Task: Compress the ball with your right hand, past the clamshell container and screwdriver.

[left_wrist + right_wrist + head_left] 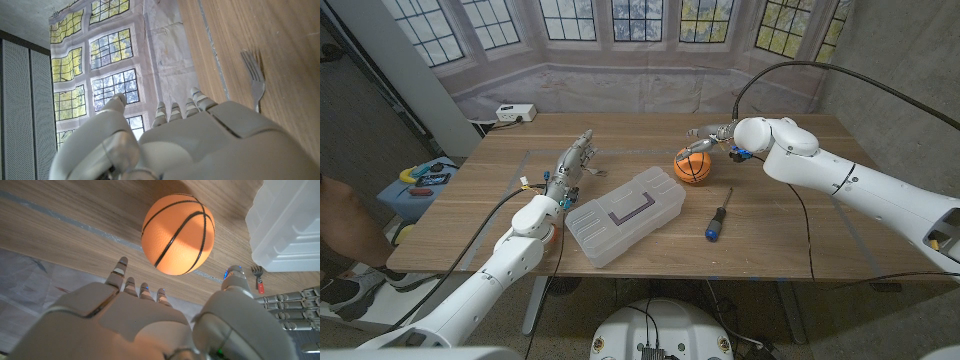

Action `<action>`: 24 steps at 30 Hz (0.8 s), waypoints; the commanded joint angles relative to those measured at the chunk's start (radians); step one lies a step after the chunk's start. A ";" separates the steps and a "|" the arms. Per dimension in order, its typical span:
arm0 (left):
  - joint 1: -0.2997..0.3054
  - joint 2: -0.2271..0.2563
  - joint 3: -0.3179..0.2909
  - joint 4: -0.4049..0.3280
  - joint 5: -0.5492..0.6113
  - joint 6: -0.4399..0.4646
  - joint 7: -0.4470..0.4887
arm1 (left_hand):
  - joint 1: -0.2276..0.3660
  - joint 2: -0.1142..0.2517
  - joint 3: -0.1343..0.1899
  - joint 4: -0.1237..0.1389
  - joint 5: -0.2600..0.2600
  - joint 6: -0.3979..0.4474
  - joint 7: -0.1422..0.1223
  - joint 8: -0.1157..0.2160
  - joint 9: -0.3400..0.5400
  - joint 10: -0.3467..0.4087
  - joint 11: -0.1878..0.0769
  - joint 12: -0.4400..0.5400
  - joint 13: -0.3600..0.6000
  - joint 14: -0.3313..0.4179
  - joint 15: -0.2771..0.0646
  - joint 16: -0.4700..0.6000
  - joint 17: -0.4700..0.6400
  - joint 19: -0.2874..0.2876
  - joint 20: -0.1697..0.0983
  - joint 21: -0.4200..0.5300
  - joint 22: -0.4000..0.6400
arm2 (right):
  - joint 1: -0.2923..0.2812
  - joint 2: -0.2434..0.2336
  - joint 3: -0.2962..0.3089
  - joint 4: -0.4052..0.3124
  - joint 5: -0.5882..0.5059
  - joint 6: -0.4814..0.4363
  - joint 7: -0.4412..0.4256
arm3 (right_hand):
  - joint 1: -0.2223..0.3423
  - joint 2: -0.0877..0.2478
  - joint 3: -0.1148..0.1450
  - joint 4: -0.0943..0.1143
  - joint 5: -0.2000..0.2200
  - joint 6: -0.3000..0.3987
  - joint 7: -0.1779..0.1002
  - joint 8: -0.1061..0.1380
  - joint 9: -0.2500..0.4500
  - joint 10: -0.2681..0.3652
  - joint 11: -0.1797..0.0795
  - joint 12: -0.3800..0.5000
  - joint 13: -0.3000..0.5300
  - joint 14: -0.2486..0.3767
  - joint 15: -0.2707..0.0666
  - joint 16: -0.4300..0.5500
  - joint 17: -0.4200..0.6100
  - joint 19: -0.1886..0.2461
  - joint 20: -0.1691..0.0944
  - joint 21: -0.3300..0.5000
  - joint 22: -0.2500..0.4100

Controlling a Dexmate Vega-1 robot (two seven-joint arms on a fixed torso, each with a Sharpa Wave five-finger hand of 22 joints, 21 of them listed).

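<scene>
A small orange basketball (pixel 693 167) with black lines sits on the table beyond the clear clamshell container (pixel 624 213) and the blue-handled screwdriver (pixel 718 214). My right hand (pixel 712 139) hovers just behind and above the ball, fingers apart and holding nothing. In the right wrist view the ball (pixel 178 233) lies just past my right hand's fingertips (pixel 121 266), with a gap between them. My left hand (pixel 572 165) reaches out over the left side of the table with its fingers extended and holds nothing.
A fork (pixel 255 80) lies on the wood near my left hand, also seen as the fork (pixel 593 172) in the head view. A white power strip (pixel 515 112) sits at the table's far left corner. A person stands at the picture's left edge.
</scene>
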 commanded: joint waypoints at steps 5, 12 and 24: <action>-0.005 -0.008 0.007 0.012 -0.002 -0.001 -0.010 | -0.012 0.000 0.006 0.000 0.008 0.008 0.002 0.005 0.006 0.004 0.010 0.010 0.005 0.006 0.006 0.004 0.001 0.008 0.005 -0.002 0.002 | 0.026 0.032 -0.036 0.011 -0.072 -0.019 0.072 | 0.002 -0.011 -0.001 0.003 -0.002 -0.068 0.010 0.000 0.005 -0.071 0.014 0.006 0.004 -0.042 0.000 0.005 0.005 -0.007 0.003 0.005 0.004; -0.006 -0.013 0.011 0.020 -0.004 -0.002 -0.014 | -0.013 0.000 0.008 -0.001 0.008 0.010 0.001 0.005 0.006 0.003 0.009 0.009 0.005 0.007 0.006 0.004 0.001 0.009 0.005 -0.002 0.002 | 0.040 0.063 -0.059 0.038 -0.094 -0.014 0.092 | 0.007 -0.012 0.000 0.001 0.000 -0.072 0.014 0.002 0.005 -0.072 0.018 0.008 0.005 -0.041 0.000 0.007 0.005 -0.008 0.003 0.006 0.005; -0.003 -0.014 0.009 0.022 -0.006 0.001 -0.008 | -0.016 0.001 0.011 -0.003 0.008 0.014 0.002 0.006 0.006 0.004 0.009 0.009 0.005 0.008 0.006 0.004 0.001 0.010 0.006 -0.002 0.002 | 0.054 0.094 -0.087 0.081 -0.124 0.008 0.106 | 0.021 -0.009 0.006 -0.003 0.004 -0.075 0.015 0.009 0.005 -0.056 0.029 0.020 0.008 -0.029 -0.002 0.016 0.005 -0.005 0.002 0.010 0.006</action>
